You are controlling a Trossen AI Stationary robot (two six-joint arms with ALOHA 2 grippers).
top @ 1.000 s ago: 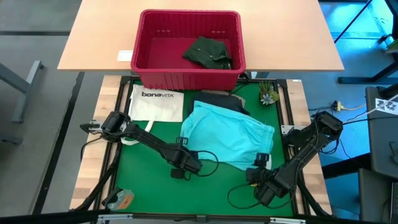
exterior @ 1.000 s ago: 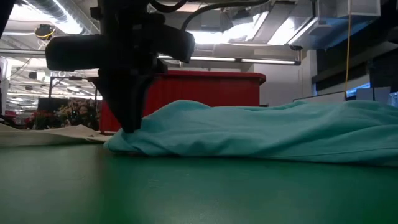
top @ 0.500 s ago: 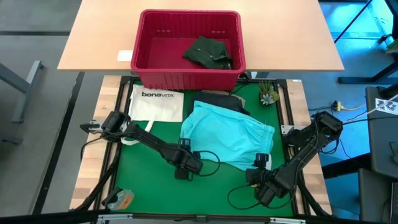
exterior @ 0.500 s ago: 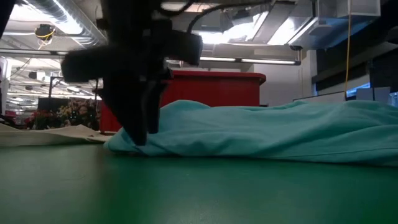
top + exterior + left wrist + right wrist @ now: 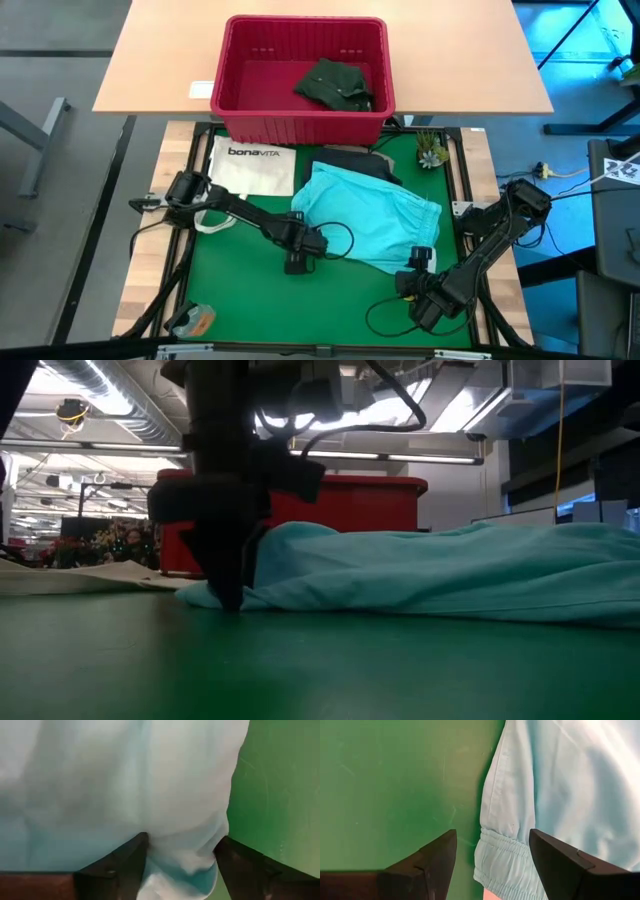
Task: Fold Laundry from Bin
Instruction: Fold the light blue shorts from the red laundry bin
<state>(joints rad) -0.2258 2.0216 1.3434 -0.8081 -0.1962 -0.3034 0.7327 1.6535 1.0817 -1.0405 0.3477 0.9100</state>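
The light turquoise cloth garment [image 5: 366, 226] lies at the green counter [image 5: 235, 290] centre, its left edge between the open left end effector [image 5: 297, 262] fingers; the open right end effector [image 5: 418, 268] holds nothing.

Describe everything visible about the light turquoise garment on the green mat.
The turquoise garment is soft, thin cloth, lying flat and rumpled on the green mat, partly covering a dark garment behind it. One edge has a gathered elastic hem. The left gripper stands at its near-left edge, jaws open astride a fold; the right gripper hovers open at its near-right corner.
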